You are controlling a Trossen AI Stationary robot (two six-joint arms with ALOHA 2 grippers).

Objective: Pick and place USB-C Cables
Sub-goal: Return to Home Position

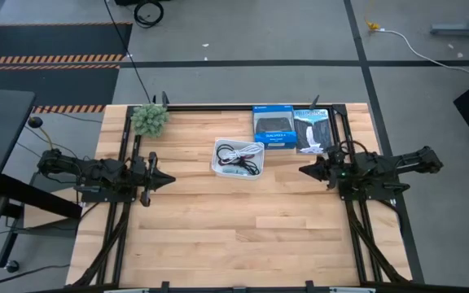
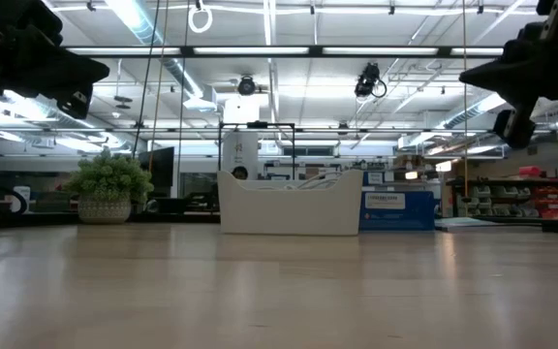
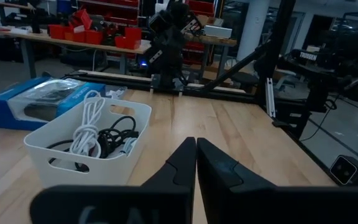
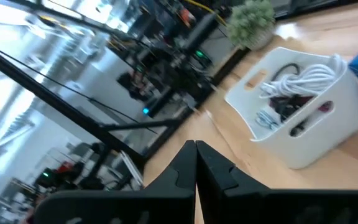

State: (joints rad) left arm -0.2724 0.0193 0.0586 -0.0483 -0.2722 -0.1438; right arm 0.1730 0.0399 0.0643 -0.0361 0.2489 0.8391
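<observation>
The USB-C cables lie coiled together inside a white tray [image 1: 238, 157] at the table's middle far part: a white cable [image 3: 89, 127], a black cable [image 3: 118, 134], a dark red one [image 4: 289, 106] and a small grey one [image 4: 267, 118]. My left gripper [image 1: 169, 180] is shut and empty at the table's left, above the wood, pointing toward the tray. My right gripper [image 1: 303, 170] is shut and empty at the table's right, also raised. Both also show in their own wrist views, the left gripper [image 3: 196, 155] and the right gripper [image 4: 196, 158].
A small potted plant [image 1: 150, 119] stands at the far left corner. A blue box [image 1: 273, 126] and a dark packet [image 1: 313, 130] lie at the far edge right of the tray. Bare wood [image 1: 243, 228] spreads across the near half of the table.
</observation>
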